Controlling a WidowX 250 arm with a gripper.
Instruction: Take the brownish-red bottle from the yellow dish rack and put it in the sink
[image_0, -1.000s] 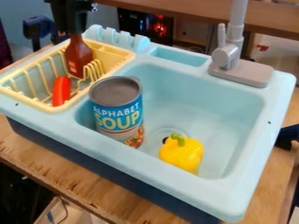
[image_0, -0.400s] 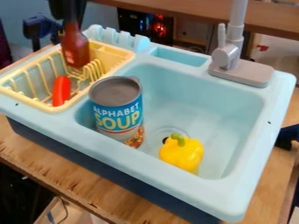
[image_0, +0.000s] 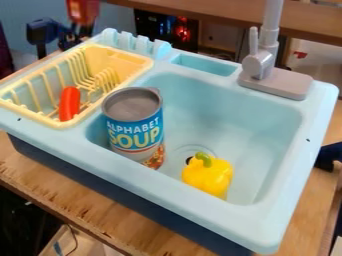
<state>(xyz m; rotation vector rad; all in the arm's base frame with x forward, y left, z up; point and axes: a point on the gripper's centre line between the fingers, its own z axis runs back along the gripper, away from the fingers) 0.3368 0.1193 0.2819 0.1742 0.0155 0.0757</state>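
Aloft, the brown bottle (image_0: 83, 11) hangs upright above the yellow rack (image_0: 141, 63).

Bottle (image_0: 83, 11), reddish-brown, glossy-looking, with a paler patch, probably a label; blurred, so detail is hard to read. Roughly upright, lower part in view, upper part cut off by the top edge. Sits at upper left of view, seemingly in midair, above the far end of the yellow dish rack (image_0: 110, 56), apart from it.
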